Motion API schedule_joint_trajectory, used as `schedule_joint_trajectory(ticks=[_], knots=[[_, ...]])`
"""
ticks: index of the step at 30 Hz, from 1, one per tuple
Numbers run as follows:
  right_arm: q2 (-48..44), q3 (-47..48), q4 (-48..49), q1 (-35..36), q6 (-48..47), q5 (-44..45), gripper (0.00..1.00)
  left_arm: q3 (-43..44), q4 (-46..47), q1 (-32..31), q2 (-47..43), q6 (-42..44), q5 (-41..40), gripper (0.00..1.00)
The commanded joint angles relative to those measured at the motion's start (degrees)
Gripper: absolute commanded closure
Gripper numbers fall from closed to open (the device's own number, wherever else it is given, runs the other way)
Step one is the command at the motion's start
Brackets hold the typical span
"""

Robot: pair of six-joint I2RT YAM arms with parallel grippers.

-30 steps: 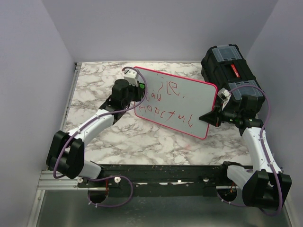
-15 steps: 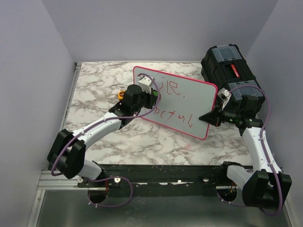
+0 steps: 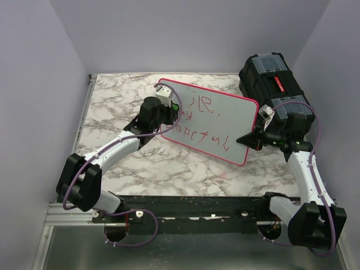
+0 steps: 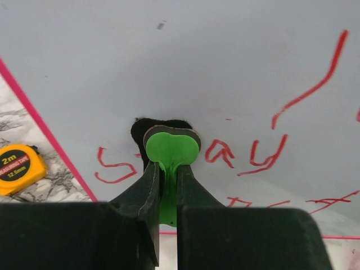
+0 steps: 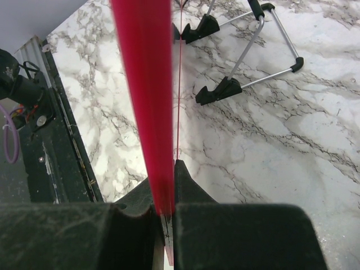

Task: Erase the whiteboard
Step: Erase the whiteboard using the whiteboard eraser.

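The top external camera sits above and behind the arm bases, facing forward and down, far enough to take in the whole table (image 3: 169, 163), both arms and the full whiteboard (image 3: 216, 121). The left wrist camera looks along the left gripper (image 4: 169, 177), clamped on a green eraser (image 4: 171, 149), very close to the board's written face; the right wrist camera looks along the right gripper (image 5: 163, 202), clamped on the rim, edge-on along the board. All three views share the whiteboard.

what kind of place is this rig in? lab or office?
Probably a lab test cell: a marble-look table boxed in by plain walls, robot arms, left and right, bolted to a rail at its edge, and staged props, a whiteboard and toolbox.
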Motion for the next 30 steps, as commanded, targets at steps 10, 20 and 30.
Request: schedule_joint_trajectory(ticks=[10, 20, 30], knots=[[-0.9, 0.7, 1.8, 0.3, -3.3, -1.2, 0.99, 3.3, -0.6, -5.7, 0.0, 1.3, -2.4, 1.0], [-1.1, 0.8, 1.7, 0.3, -3.4, -1.5, 0.99, 3.5, -1.0, 2.0, -1.2, 0.8, 1.0, 1.0], [-0.6, 0.8, 1.7, 0.3, -3.4, -1.3, 0.99, 4.1, -0.5, -5.9, -0.8, 0.2, 2.6, 1.0]])
